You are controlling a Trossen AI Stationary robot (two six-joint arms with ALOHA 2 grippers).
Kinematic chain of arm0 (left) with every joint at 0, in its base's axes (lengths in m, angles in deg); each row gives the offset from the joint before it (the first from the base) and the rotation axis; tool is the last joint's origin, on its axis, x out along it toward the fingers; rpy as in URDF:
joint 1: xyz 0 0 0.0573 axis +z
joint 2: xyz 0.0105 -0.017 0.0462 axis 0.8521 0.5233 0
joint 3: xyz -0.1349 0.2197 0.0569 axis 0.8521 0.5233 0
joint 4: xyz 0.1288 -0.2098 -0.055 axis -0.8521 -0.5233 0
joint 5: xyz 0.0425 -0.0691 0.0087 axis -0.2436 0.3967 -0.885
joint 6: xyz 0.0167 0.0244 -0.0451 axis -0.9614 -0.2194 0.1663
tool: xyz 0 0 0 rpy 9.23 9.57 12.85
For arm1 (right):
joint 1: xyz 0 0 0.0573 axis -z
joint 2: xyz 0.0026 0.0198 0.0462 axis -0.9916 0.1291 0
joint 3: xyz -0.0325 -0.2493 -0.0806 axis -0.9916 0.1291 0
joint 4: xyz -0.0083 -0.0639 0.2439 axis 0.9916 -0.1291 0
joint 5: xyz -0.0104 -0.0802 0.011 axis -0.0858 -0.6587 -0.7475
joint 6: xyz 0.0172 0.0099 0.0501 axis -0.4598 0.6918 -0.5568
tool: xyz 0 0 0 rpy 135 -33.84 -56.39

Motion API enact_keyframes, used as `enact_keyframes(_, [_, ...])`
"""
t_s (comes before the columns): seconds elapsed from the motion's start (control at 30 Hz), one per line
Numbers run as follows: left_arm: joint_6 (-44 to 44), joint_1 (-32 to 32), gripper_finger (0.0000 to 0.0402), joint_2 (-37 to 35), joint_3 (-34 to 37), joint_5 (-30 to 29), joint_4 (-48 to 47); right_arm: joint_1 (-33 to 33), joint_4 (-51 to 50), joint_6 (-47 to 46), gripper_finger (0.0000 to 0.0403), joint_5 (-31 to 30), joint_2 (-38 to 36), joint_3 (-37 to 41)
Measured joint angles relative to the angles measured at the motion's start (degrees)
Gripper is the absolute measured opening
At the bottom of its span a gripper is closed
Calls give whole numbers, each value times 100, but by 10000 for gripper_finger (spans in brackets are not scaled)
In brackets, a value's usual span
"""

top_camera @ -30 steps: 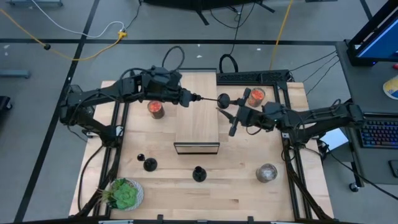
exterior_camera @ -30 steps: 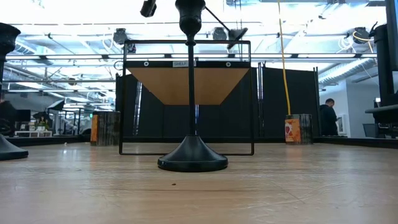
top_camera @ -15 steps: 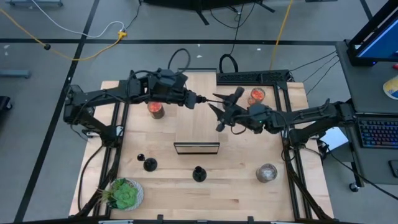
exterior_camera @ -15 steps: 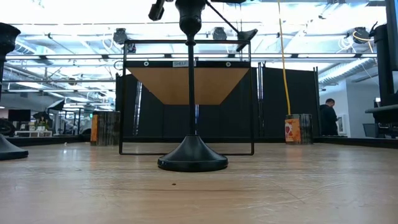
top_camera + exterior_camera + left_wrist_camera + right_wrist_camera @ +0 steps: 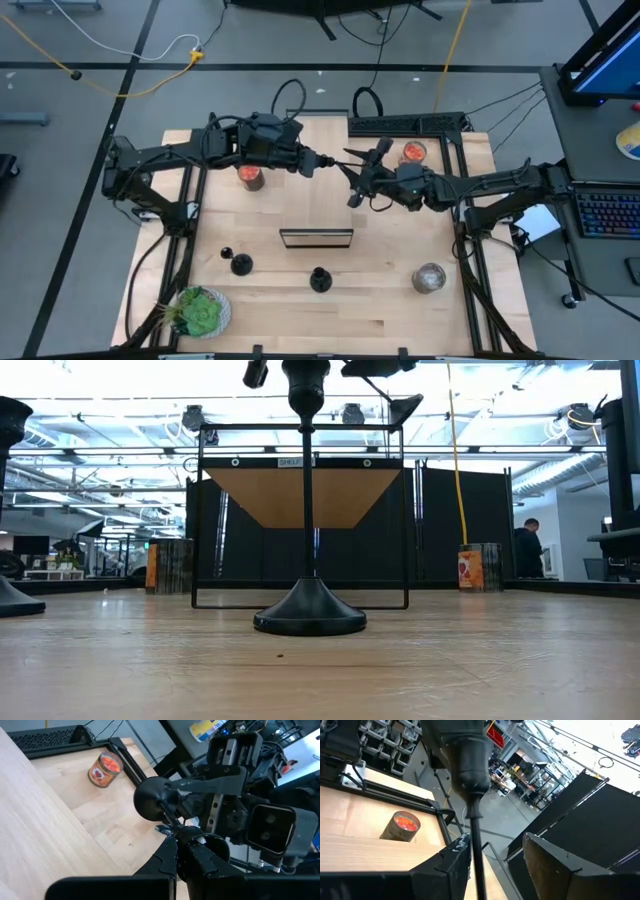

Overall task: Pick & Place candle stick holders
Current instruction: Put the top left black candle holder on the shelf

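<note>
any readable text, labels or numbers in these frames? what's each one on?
"SHELF": small white label at the top middle of the black shelf frame, low view.
Red-orange jar label: printed, too blurred to read.
Yellow-and-blue container behind the table in the left wrist view: print unreadable.
Red sign in the room behind, right wrist view: no legible words.
Nothing else readable.

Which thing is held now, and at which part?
The left tool holds a black candle holder by its cup; the right tool is open around it.
</note>
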Motion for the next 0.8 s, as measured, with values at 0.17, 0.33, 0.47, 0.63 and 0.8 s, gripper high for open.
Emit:
enact_keyframes(0.17, [46,-80,10,218,2,54,252,7,-71,-19,152,23,2,2])
enact_keyframes(0.33, [96,-102,10,433,0,351,534,8,-320,-185,126,8,9,9])
enact_keyframes(0.47, [116,-98,10,453,0,367,599,4,-315,-184,103,-17,2,9])
enact_keyframes(0.63, [111,-100,10,455,0,350,595,-7,-339,-315,69,-3,7,11])
enact_keyframes(0.8, [106,-100,10,452,-2,300,491,-10,-343,-334,27,-2,7,11])
